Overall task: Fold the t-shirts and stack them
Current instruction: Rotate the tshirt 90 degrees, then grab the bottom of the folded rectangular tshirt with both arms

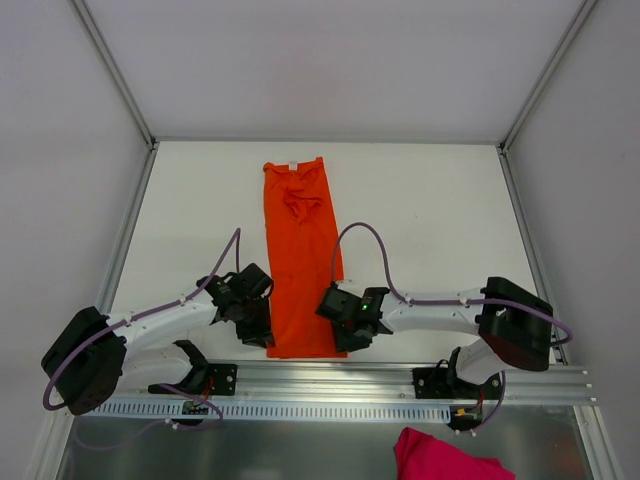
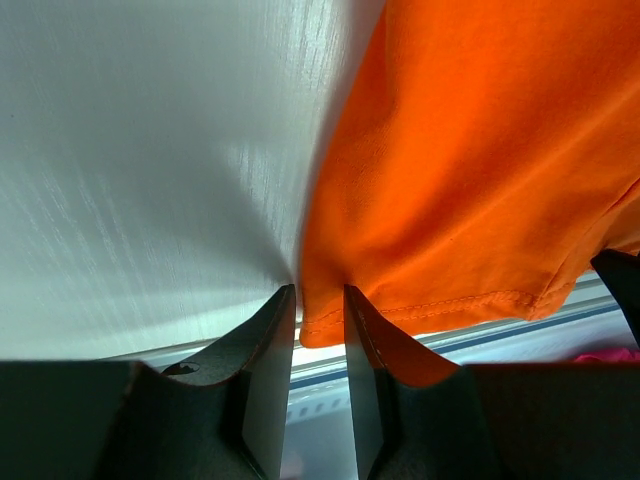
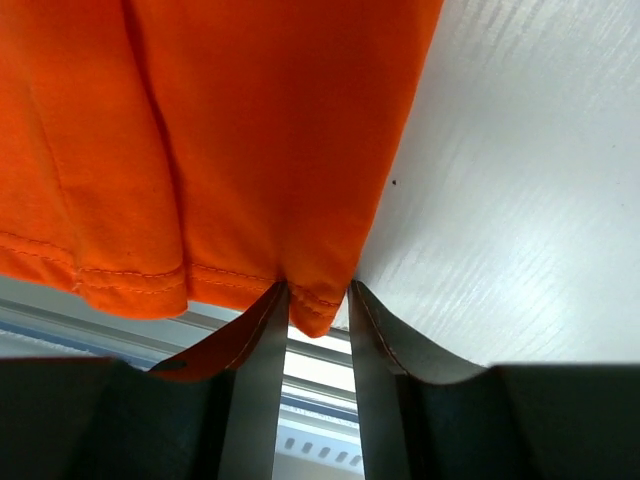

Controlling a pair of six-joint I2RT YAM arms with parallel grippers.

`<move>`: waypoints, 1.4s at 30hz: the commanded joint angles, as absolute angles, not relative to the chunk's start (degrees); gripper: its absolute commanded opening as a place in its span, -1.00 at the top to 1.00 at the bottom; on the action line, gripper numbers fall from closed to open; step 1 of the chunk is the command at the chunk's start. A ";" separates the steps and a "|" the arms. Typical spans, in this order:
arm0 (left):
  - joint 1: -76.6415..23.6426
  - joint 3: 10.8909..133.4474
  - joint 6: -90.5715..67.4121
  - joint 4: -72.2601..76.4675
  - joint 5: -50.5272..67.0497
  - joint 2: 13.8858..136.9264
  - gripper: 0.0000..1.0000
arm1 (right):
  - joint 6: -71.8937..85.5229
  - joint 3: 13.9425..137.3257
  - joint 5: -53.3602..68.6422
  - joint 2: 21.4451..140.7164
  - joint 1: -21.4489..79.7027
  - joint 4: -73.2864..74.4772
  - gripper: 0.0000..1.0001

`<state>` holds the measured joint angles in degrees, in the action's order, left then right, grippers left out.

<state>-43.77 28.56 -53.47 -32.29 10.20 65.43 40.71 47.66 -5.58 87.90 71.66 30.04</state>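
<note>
1. T-shirt point(image 1: 300, 265): lies flat on the worktop point(image 1: 430, 220) as a narrow, lengthwise-folded strip, between the two sets of fingers.
2. Long axis: runs straight out ahead of both fingertips. Hem point(image 1: 300, 352) is at the fingers, white neck label point(image 1: 291, 164) at the end farthest from them.
3. Reach: no nearer arm; one on each hem corner, level with each other.
4. Left fingers point(image 2: 262, 360): narrow gap, with the hem's left corner sitting in it and cloth not squeezed by both inner faces. Not yet a pinch.
5. Right fingers point(image 3: 378, 345): same narrow gap, with the hem's right corner reaching a little way in between the tips. Not yet a pinch either.
6. Judgement: next move likely closes the fingers, then carries the hem forward along that axis toward the label end. Needs both corners travelling level, or the fold skews.
7. Risk: only the corner tips are in the fingers, so slip-out is possible on lift.
</note>
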 commanded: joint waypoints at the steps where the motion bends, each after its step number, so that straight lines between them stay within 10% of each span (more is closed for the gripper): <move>1: -43.07 28.65 -54.40 -33.22 9.67 63.90 0.47 | 42.27 44.13 -3.53 86.14 69.88 26.56 0.29; 7: -43.07 28.65 -54.23 -34.19 9.58 64.07 0.53 | 42.54 42.18 -0.70 86.48 67.76 19.77 0.34; 14: -43.07 29.09 -53.88 -33.58 10.11 65.74 1.00 | 41.31 43.85 -1.14 86.75 67.50 21.53 0.93; 42: -42.89 41.13 -53.09 -42.89 3.69 59.50 1.00 | 27.07 60.20 -4.66 86.31 63.02 34.89 0.98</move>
<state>-43.75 38.63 -53.41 -40.38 6.15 58.63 30.37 57.54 -2.83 87.18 64.25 31.00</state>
